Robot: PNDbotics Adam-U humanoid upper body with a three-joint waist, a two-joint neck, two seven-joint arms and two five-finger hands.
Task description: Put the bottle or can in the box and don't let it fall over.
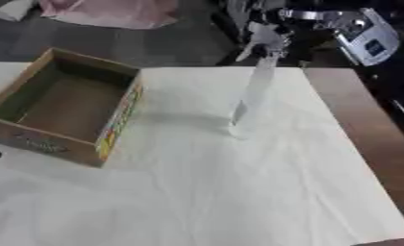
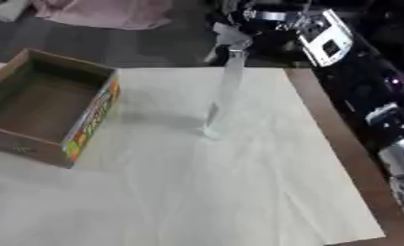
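Our right robot hand [image 1: 269, 38] grasps the top of the tall clear bottle [image 1: 252, 98], which stands on the white-covered desk [image 1: 239, 192], well apart from the empty cardboard box [image 1: 117, 117]. We should carry it upright and lower it straight in.
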